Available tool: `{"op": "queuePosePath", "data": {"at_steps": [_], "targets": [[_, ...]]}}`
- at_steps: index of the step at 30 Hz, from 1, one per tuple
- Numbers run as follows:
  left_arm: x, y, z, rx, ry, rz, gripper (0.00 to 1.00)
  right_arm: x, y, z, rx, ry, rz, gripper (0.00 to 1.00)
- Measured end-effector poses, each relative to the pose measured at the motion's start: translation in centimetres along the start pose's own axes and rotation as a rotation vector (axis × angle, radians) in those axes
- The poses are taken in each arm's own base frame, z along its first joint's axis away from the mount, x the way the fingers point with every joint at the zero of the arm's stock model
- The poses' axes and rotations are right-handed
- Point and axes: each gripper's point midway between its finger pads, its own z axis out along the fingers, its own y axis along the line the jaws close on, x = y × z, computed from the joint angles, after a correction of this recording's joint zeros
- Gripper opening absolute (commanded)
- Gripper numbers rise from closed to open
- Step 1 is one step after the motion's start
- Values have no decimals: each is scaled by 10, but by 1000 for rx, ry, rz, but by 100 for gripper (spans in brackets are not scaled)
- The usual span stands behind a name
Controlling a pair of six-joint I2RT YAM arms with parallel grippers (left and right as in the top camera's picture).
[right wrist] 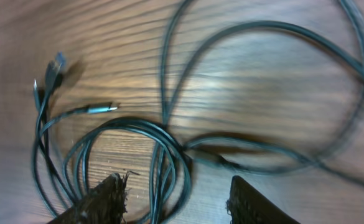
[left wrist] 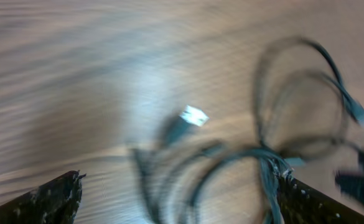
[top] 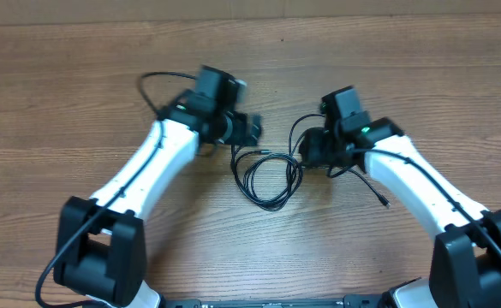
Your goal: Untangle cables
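Observation:
The cables (top: 271,204) lie as a loose black coil on the wooden table between my two arms. My left gripper (top: 252,128) hovers at the coil's upper left, open wide. In the blurred left wrist view the cables (left wrist: 266,167) run along the right fingertip (left wrist: 294,194), and a pale plug (left wrist: 193,116) lies ahead of the left gripper (left wrist: 178,194). My right gripper (top: 310,147) is at the coil's upper right. In the right wrist view the right gripper (right wrist: 177,198) stands open, with strands of the coiled cables (right wrist: 168,134) lying between its fingers, unclamped. A metal plug (right wrist: 101,108) points right.
A thin black cord end (top: 378,197) trails on the table beside the right arm. The left arm's own thick wire (top: 152,84) loops out behind its wrist. Bare wooden table (top: 259,60) stretches beyond both grippers.

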Motion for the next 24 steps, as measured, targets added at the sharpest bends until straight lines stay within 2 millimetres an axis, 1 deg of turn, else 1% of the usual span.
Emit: {"op": "queuePosePath", "data": {"at_steps": [2, 3, 5, 6, 9, 15, 20, 24], "targets": [[-3, 23, -5, -32, -2, -78, 100, 5, -1, 11, 14, -1, -84, 52], [-4, 31, -6, -42, -2, -105, 100, 7, -3, 15, 23, 5, -111, 52], [-4, 39, -8, -53, 1, -133, 99, 9, -9, 24, 47, 15, -181, 54], [-3, 43, -9, -59, 3, -152, 100, 10, -10, 27, 53, 20, -211, 56], [-2, 44, -9, -61, 8, -166, 100, 12, -14, 35, 65, 38, -291, 59], [-2, 44, -9, -63, 6, -168, 100, 20, -18, 50, 60, 84, -387, 59], [-2, 44, -9, -63, 6, -168, 100, 15, -14, 53, 46, 66, -418, 59], [-2, 44, -9, -63, 6, -168, 100, 16, -10, 53, 20, 68, -433, 54]]}}
